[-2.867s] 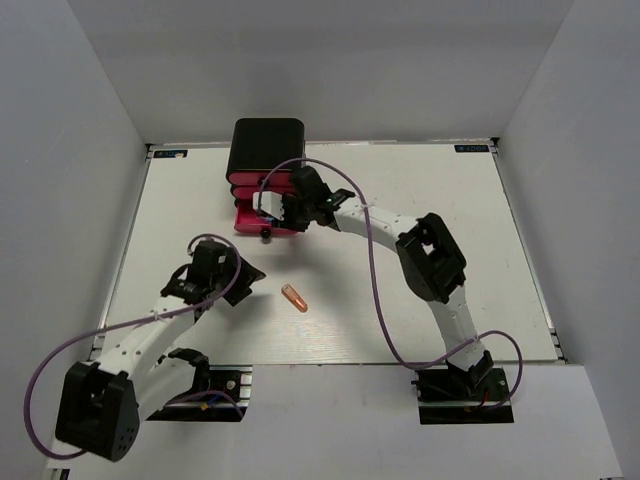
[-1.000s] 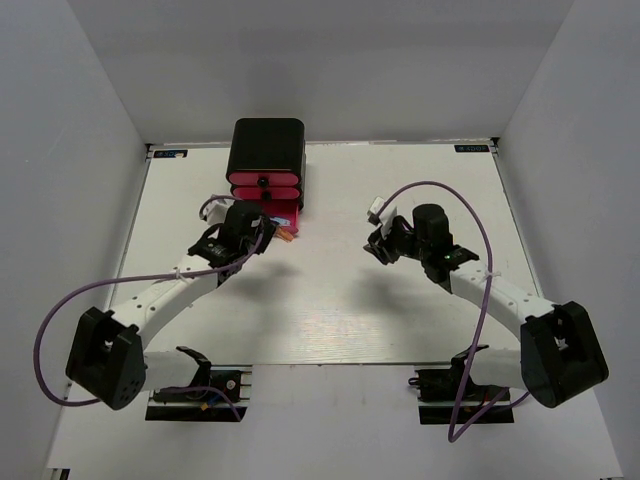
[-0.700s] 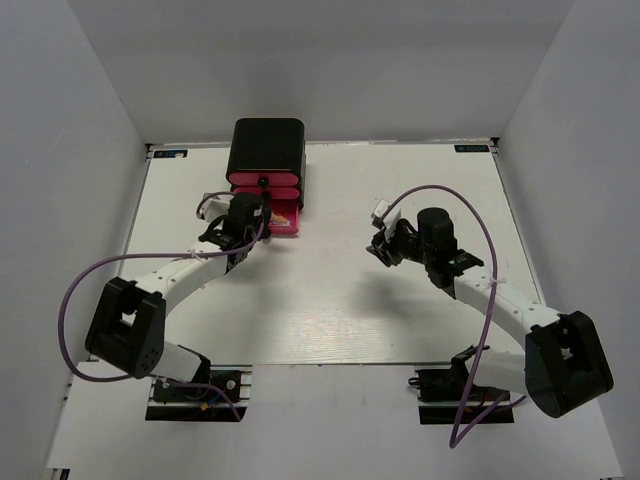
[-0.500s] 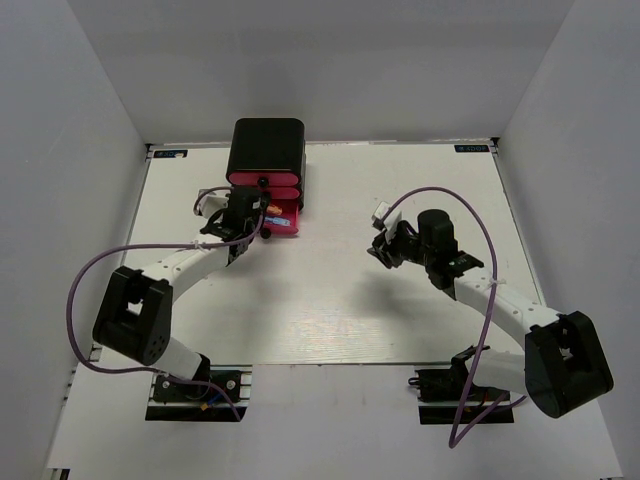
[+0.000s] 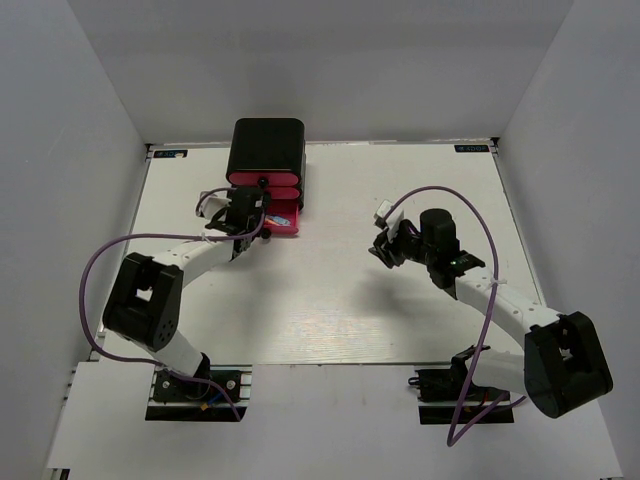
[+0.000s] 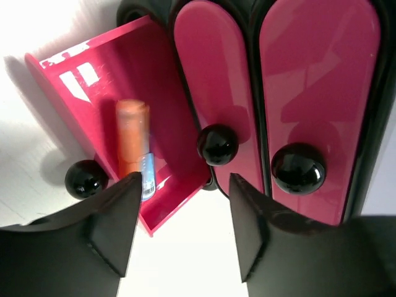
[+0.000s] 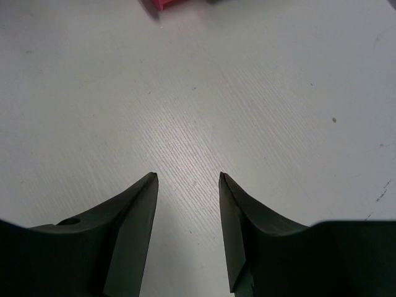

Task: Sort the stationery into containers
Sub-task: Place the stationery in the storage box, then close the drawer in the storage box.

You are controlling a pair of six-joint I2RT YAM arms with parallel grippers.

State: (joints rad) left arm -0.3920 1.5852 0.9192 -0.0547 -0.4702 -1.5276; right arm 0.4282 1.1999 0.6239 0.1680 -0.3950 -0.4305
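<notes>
The black cabinet [image 5: 268, 148] stands at the table's back left with three pink drawers. Its bottom drawer [image 6: 74, 80] is pulled out; the middle drawer [image 6: 207, 74] and top drawer [image 6: 315, 74] are pushed in. An orange capsule [image 6: 132, 139] lies inside the pulled-out drawer, with a blue piece [image 6: 147, 176] beside it. My left gripper [image 6: 185, 179] hangs open just in front of the drawer fronts, nothing between its fingers. In the top view the left gripper [image 5: 250, 208] is beside the open drawer [image 5: 287, 224]. My right gripper [image 7: 188, 176] is open over bare table, also empty.
Black round knobs [image 6: 217, 144] stick out from each drawer front, close to my left fingers. A corner of the pink drawer [image 7: 162, 4] shows at the top of the right wrist view. The right gripper [image 5: 384, 250] sits mid-table, well apart from the cabinet.
My left gripper carried the orange capsule to the pulled-out drawer and opened, so the capsule now lies inside. The left arm swung toward the cabinet. The right arm moved away from the cabinet.
</notes>
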